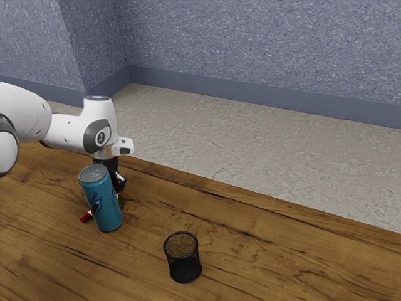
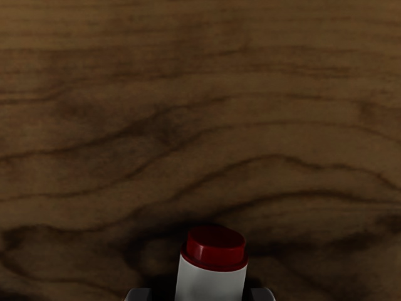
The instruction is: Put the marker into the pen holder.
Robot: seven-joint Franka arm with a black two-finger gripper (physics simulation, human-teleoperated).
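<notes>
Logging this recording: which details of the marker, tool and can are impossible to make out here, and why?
Much of the marker: exterior view, hidden behind the blue can.
Marker's rear end: wrist view, cut off by the lower edge.
Whether the tool grips the marker: exterior view, the can covers that spot.
Lettering on the can: exterior view, too small to read.

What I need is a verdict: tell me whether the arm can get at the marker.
Yes, probably: the gripper is down at the marker, with a fingertip to either side of it. The blue can stands close by but doesn't seem to block it.
</notes>
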